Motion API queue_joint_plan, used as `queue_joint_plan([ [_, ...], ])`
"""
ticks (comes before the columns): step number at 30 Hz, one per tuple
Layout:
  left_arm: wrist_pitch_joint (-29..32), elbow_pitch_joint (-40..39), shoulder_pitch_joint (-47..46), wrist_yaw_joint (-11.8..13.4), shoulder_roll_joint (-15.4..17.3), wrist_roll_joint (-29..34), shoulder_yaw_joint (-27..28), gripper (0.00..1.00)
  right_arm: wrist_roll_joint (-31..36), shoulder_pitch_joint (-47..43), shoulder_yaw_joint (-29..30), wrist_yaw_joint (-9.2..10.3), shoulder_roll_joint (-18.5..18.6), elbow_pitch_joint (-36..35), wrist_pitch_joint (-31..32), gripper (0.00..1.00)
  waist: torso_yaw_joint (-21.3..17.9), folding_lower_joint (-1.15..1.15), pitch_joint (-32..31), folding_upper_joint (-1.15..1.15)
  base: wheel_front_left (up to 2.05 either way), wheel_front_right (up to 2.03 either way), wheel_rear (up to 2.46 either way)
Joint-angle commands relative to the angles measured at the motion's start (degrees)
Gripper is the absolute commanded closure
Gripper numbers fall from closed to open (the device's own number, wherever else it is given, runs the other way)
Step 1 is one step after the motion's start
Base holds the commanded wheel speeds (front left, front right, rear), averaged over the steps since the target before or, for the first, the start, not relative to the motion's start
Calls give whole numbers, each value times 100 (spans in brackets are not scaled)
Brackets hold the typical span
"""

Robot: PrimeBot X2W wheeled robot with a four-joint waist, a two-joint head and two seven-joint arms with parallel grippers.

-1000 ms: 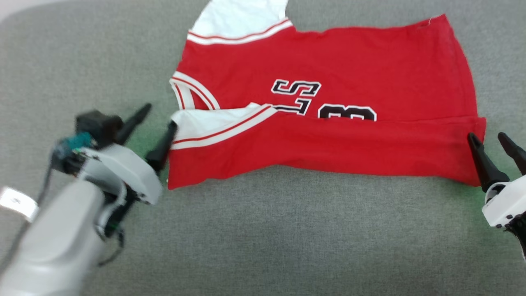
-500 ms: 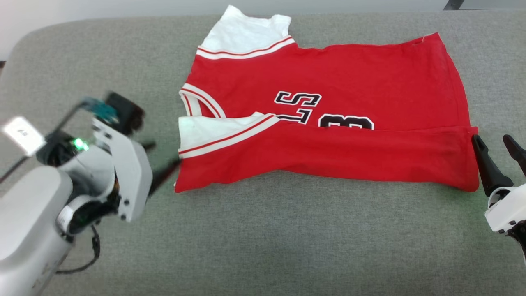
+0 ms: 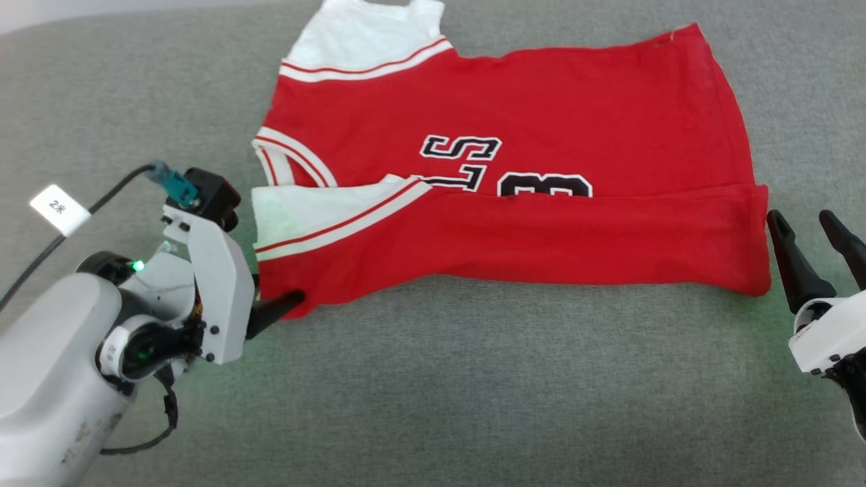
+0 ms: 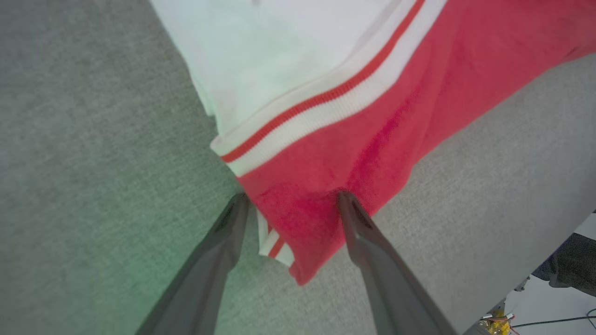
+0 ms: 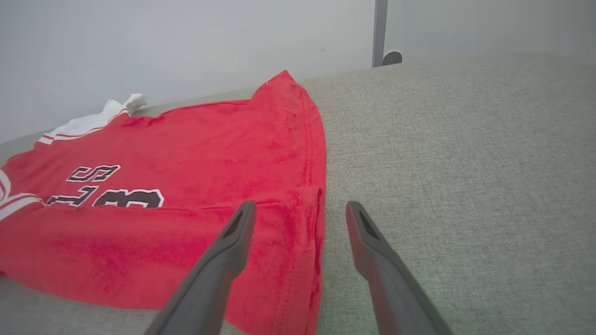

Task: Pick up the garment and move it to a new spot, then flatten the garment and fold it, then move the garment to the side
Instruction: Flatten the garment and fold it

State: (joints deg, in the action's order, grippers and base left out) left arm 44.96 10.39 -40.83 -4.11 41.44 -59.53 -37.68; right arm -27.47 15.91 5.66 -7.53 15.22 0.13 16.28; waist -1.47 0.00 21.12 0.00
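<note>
**Left claw brought down to the near-left corner, first fold already laid**

The garment (image 3: 514, 223) is spread on the grey cushion (image 3: 473, 392). Its near long edge is folded up over the lower part of the black print (image 3: 504, 166), and one white sleeve end (image 3: 318, 210) lies on top at the left. Since a second ago the left gripper (image 4: 292, 196) has been turned and lowered from beside that sleeve end to the near-left corner. Its jaws are held wide apart and straddle the corner in the wrist view, with nothing gripped. The right gripper (image 3: 800, 216) has been kept just beside the near-right corner, likewise spread and empty. The slight shift of the shirt in the head view is put down to camera movement. A second fold taken from both near corners is judged to be in preparation.

The left claw's second finger is hidden behind its wrist housing (image 3: 213, 291) in the head view. Whether its fingertips already touch the fabric cannot be settled, though they appear to. The far sleeve (image 3: 365, 34) is cut off at the top edge.
</note>
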Motion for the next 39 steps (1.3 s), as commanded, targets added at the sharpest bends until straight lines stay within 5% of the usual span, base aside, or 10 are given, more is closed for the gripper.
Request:
queue_joint_plan([
  [1,-49,116,-11,-33,-53,-34,5,0,26,56,-1,9,-23,10,-38,0,-97,0,93,0,0,0,0],
  [7,-201,593,-21,-133,-199,10,-97,3,49,96,53,9,-16,-16,-58,0,-183,0,182,0,0,0,0],
  [10,-276,708,-55,-214,-268,23,-163,84,61,85,26,9,22,-28,27,0,-199,0,185,0,0,0,0],
  [11,-294,723,-62,-237,-282,19,-191,100,60,92,-15,9,49,-39,98,0,-204,0,180,0,0,0,0],
  [24,-570,655,-203,-353,-311,-61,-515,100,236,379,-1122,9,1181,-236,2635,0,-47,0,124,0,0,0,0],
  [34,-834,616,-527,-356,-428,-80,-862,100,257,804,-1410,9,1321,388,3378,0,182,0,279,0,0,0,0],
  [35,-861,632,-557,-343,-448,-98,-896,100,221,805,-1436,9,1304,447,3417,15,196,0,285,0,0,0,0],
  [37,-912,660,-609,-343,-483,-118,-970,100,151,815,-1404,9,1245,538,3474,100,220,0,290,0,0,0,0],
  [39,-995,701,-653,-343,-499,-154,-1025,100,157,783,-1394,9,1245,571,3521,100,235,0,283,0,0,0,0],
])
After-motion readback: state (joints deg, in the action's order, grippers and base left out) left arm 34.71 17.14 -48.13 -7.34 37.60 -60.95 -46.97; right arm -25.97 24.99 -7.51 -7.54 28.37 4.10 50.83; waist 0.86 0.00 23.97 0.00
